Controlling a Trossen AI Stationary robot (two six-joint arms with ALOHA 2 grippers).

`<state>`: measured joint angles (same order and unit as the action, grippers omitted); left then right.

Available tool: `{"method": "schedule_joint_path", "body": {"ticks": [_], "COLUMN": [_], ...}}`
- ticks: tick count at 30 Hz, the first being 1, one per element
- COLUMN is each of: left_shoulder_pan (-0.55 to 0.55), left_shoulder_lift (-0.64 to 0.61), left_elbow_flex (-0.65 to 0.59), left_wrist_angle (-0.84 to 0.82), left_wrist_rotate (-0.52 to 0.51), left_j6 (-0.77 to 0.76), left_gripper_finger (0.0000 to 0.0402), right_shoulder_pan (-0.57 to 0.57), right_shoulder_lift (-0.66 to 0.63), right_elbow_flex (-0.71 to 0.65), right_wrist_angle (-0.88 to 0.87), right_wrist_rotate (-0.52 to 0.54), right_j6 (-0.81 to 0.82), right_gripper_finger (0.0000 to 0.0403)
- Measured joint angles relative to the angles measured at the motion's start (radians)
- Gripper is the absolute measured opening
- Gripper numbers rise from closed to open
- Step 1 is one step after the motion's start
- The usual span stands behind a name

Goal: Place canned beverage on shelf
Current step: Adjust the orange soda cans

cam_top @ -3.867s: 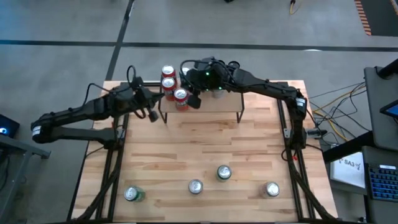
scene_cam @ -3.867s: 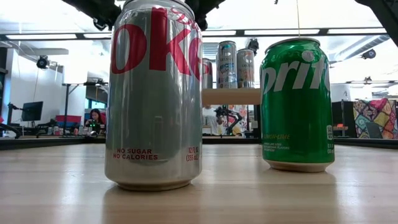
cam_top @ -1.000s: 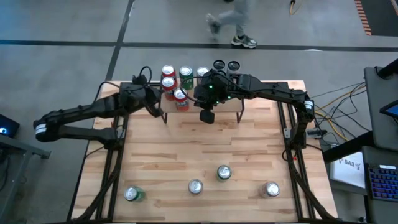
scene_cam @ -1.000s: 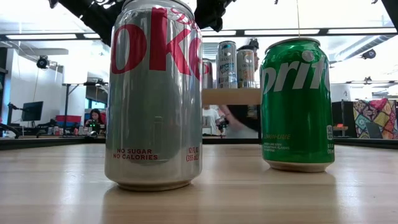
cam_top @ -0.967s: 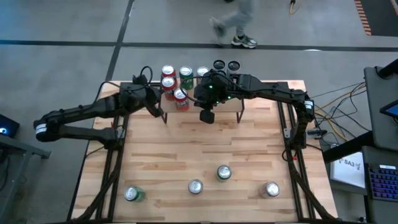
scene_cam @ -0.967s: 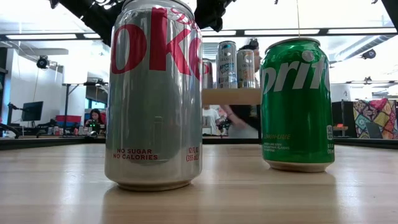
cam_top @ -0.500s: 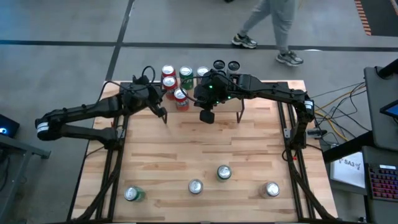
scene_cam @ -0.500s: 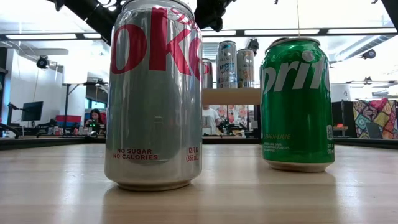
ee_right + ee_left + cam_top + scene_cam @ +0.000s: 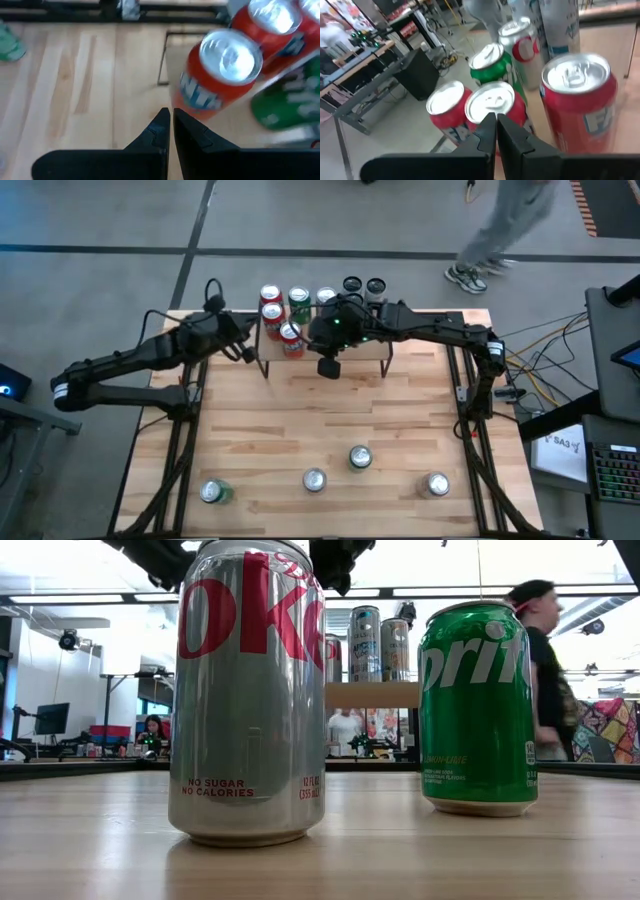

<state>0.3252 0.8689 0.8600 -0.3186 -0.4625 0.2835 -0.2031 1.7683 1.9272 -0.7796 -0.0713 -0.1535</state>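
The shelf [image 9: 360,352] stands at the table's far middle and carries several cans on their bases: three red cans [image 9: 290,332], a green one [image 9: 298,298], a silver one [image 9: 325,297] and two dark ones [image 9: 351,284]. My left gripper [image 9: 247,352] is shut and empty just left of the shelf's left end; its wrist view [image 9: 496,120] looks at the red cans [image 9: 492,102]. My right gripper [image 9: 328,367] is shut and empty over the shelf's near edge; its wrist view [image 9: 171,117] shows a red can [image 9: 225,75] on the board [image 9: 225,130].
Several cans stand near the table's near edge: a green one [image 9: 212,492], a silver one [image 9: 314,479], a green one [image 9: 359,457] and a silver one [image 9: 437,483]. The low view shows a Diet Coke can [image 9: 250,690] and a Sprite can [image 9: 478,705]. A person [image 9: 495,230] walks beyond the far edge.
My left gripper has moved a little toward the table's far edge, staying by the shelf's left end. My right gripper has moved a little toward the table's near edge and come down a little. A person has walked rightward beyond the table's far edge.
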Motion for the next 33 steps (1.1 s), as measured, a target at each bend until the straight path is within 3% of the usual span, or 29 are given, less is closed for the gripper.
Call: {"method": "schedule_joint_path", "body": {"ticks": [7, 13, 19, 33], "left_shoulder_pan": [0.01, 0.068, 0.108, 0.109], "left_shoulder_lift": [0.026, 0.047, 0.075, 0.099], "left_elbow_flex": [-0.002, 0.009, 0.009, 0.007], "left_wrist_angle": [0.113, 0.128, 0.12, 0.072], "left_wrist_rotate": [0.001, 0.006, 0.095, 0.096], "left_j6": [0.13, 0.207, 0.204, 0.173], "left_gripper_finger": [0.0, 0.0, 0.0, 0.0], "right_shoulder_pan": [-0.015, -0.069, -0.101, -0.125], "right_shoulder_lift": [0.0, 0.019, 0.072, 0.146], "right_elbow_flex": [-0.004, -0.004, -0.005, 0.016], "right_wrist_angle": [0.167, 0.348, 0.478, 0.562], "right_wrist_rotate": [0.123, 0.123, 0.066, 0.064], "right_j6": [-0.049, -0.05, -0.037, -0.017], "right_gripper_finger": [0.0012, 0.0012, 0.0012, 0.0012]}}
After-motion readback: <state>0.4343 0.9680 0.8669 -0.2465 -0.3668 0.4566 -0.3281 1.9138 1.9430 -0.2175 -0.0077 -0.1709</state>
